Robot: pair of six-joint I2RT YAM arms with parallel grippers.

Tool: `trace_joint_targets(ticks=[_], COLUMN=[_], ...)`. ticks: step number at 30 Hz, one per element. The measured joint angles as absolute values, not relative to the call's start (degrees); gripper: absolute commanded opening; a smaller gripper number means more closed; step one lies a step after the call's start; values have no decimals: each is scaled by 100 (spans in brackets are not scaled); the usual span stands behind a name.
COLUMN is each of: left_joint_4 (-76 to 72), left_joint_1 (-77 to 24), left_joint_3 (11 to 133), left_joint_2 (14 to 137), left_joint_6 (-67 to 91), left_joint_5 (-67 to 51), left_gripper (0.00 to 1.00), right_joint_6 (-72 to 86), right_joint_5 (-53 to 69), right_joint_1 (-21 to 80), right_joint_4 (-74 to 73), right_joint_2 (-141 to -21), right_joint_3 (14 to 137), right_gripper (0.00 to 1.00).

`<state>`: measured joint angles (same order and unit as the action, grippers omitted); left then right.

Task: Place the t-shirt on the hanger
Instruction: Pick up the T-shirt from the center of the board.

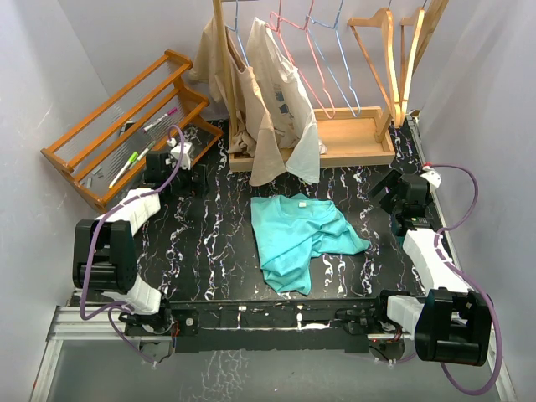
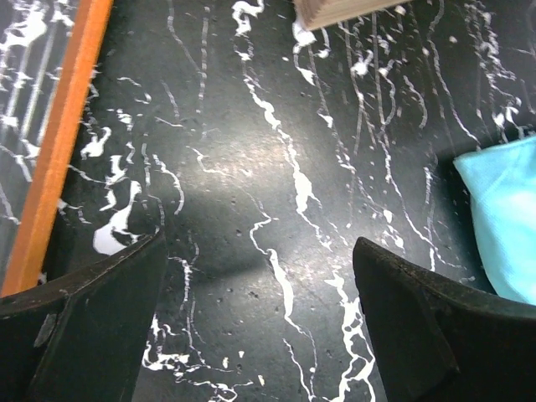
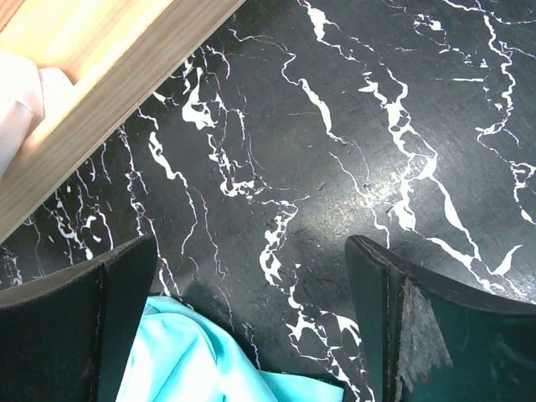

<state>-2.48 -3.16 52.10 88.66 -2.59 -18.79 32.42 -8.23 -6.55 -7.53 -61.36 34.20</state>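
The teal t-shirt lies crumpled and partly folded on the black marbled table, in the middle. The wooden hanger hangs at the back right, above a wooden tray. My left gripper is open and empty low over the table, left of the shirt. In the left wrist view the left gripper shows bare table between its fingers, with the shirt's edge at the right. My right gripper is open and empty right of the shirt. In the right wrist view the right gripper has a shirt corner by its left finger.
A slatted wooden rack with markers stands at the back left; its bar shows in the left wrist view. A wooden tray sits at the back, its edge near the right gripper. Beige shirts and wire hangers hang above it.
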Motion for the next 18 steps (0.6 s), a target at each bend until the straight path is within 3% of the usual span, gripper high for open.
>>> trace_joint_targets(ticks=[7, 18], left_joint_4=[360, 1275], left_joint_1=[-480, -1802], left_joint_3=[5203, 5308], left_joint_2=[8737, 8497], left_joint_6=[-797, -1719], left_joint_5=[-2672, -3474], left_gripper=[85, 74], right_joint_6=[2637, 2206], right_joint_5=[-410, 239], right_joint_1=[-655, -655], right_joint_4=[-910, -1372], right_joint_2=[-6176, -6681], right_joint_3=[3439, 3730], right_gripper=[98, 99])
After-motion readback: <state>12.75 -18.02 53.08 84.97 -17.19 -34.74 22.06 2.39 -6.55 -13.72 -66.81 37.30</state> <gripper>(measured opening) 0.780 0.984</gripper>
